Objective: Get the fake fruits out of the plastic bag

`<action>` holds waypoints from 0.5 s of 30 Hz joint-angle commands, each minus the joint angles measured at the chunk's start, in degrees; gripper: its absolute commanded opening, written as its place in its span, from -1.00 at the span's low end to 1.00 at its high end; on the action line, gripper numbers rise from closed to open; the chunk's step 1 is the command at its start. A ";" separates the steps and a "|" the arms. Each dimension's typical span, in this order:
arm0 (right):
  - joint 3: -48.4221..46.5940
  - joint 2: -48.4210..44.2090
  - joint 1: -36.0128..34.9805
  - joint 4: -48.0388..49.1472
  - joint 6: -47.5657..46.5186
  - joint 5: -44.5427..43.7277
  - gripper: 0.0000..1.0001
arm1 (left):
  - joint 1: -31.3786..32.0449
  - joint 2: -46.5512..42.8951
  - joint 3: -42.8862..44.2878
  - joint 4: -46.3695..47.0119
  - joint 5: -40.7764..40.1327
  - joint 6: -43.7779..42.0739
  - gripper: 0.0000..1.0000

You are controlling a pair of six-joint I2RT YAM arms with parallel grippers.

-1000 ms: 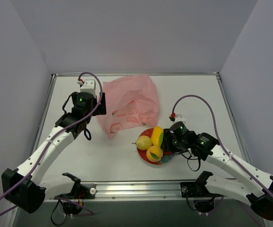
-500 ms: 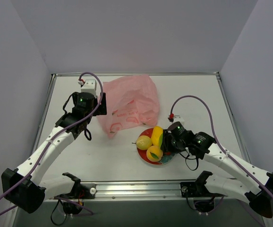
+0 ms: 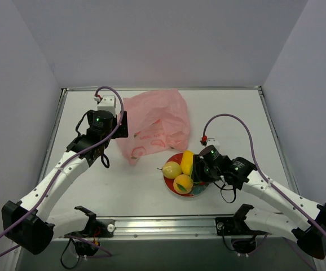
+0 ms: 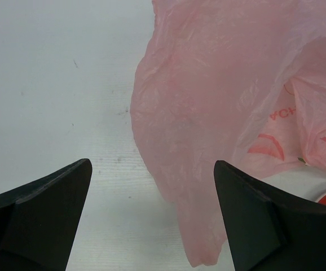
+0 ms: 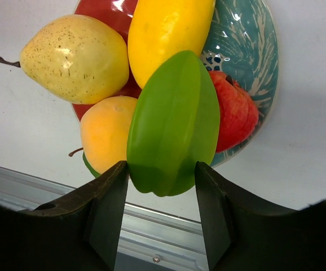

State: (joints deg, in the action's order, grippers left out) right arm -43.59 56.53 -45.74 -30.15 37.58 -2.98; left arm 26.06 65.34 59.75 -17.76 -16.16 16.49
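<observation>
**A:** What sits nearest the arm bases?
**B:** The right gripper (image 5: 162, 169), low over the plate (image 5: 253, 51). Its fingers stand on either side of a green fruit (image 5: 174, 118), right against its skin. Whether they squeeze it, I cannot tell.
**A:** And the rest of the fruit?
**B:** All on that plate. The green fruit leans on a long yellow fruit (image 5: 166, 28) and an orange fruit (image 5: 104, 132). In the wrist view a speckled pear (image 5: 75, 59) lies to the left and a red fruit (image 5: 236, 110) to the right.
**A:** Farther back?
**B:** The left gripper (image 4: 152, 164) hangs over the white table (image 4: 50, 84), fingers spread wide, nothing between them.
**A:** The bag?
**B:** The pink bag (image 4: 219, 101) lies crumpled on the table just beside that gripper, reaching toward the far edge. Its near corner comes close to the plate.
</observation>
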 commanded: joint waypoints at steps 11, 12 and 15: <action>0.26 -1.07 -0.32 -0.70 0.56 -1.24 0.02 | 0.39 -2.32 2.13 -0.35 -0.89 -1.20 0.76; 0.09 -1.42 -0.32 -0.70 0.56 -0.97 0.04 | 0.39 -2.32 2.22 -0.35 -0.80 -1.20 0.76; -1.66 -3.35 -0.58 -0.61 0.12 -0.09 0.35 | 0.39 -2.24 2.22 -0.35 -0.80 -1.29 0.76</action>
State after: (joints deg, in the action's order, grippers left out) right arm -43.59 55.53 -45.82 -30.13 37.98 -3.16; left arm 26.15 65.06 59.75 -17.76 -16.19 16.47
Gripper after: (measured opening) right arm 0.608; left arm 0.882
